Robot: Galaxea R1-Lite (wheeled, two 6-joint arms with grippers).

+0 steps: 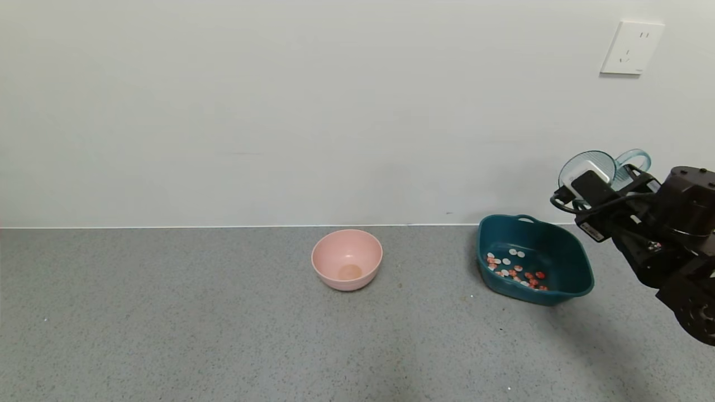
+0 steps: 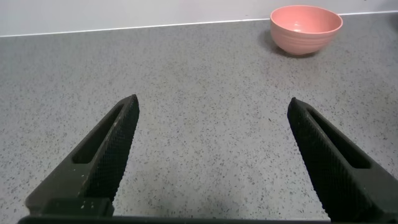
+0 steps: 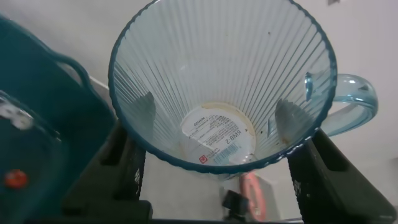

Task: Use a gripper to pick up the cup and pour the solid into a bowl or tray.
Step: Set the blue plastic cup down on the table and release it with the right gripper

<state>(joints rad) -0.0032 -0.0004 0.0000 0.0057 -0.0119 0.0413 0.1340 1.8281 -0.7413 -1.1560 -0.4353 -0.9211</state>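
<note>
Ribbed blue-green plastic, the cup (image 3: pixel 221 87) sits clamped between the right gripper (image 1: pixel 600 195) fingers (image 3: pixel 121 168), held in the air just beside and above the teal basin (image 1: pixel 564 245), toward its right rim. It looks empty inside, with only a label at its bottom. The red-orange and white pieces (image 1: pixel 516 271) lie scattered on the basin floor. A pink bowl (image 1: pixel 347 259) stands well apart to the left on the grey countertop (image 1: pixel 167 324). The left gripper (image 2: pixel 211 162) hovers low over bare counter, jaws spread wide, holding nothing.
</note>
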